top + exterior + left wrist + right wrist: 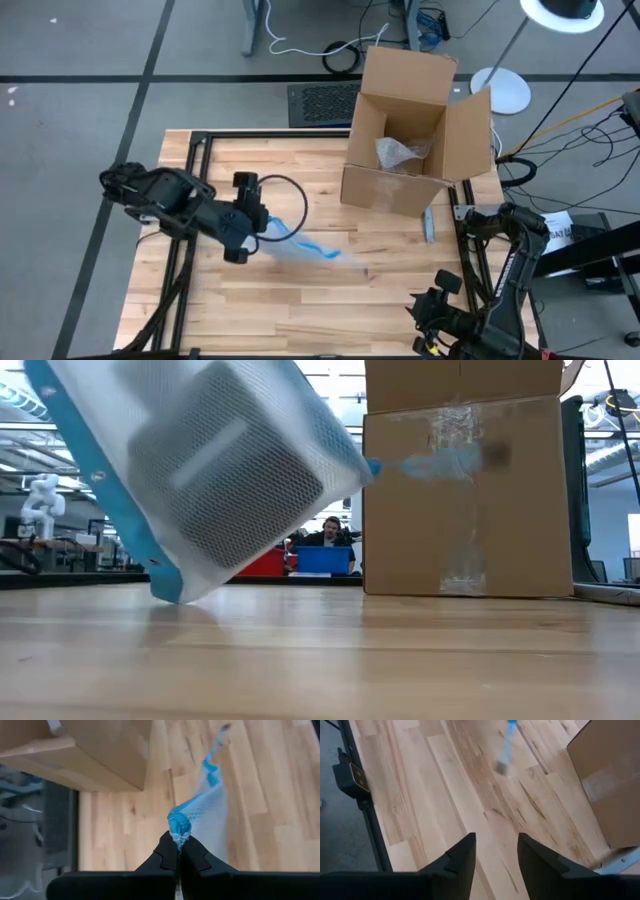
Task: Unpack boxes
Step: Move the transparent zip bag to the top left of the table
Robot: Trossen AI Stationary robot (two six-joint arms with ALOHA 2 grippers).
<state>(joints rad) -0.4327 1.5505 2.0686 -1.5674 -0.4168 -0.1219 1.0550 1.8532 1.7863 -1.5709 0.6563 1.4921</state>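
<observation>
The open brown cardboard box (415, 130) stands on its base at the table's far right, flaps up, with crumpled clear plastic (400, 152) inside. My left gripper (260, 228), over the table's left middle, is shut on a white mesh pouch with a blue edge (215, 470); a dark grey block shows inside the pouch. The pouch stretches from the gripper toward the table's middle (310, 247). My right gripper (496, 840) hovers open over bare wood at the table's near right corner (428, 310), with nothing between its fingers. My left gripper pinches a bunched bit of the pouch's blue edge (178, 826) between its two shut fingers, slanting down from the table's left. The pouch hangs below and beyond the fingers, tilted. I cannot tell whether its lowest corner (168, 596) touches the wood.
A small grey-blue strip (428, 225) lies on the table by the box's near right corner. A black grille-topped unit (320, 100) sits on the floor past the far edge. Black frame rails (190, 250) run along both table sides. A person (330, 535) sits far behind the table.
</observation>
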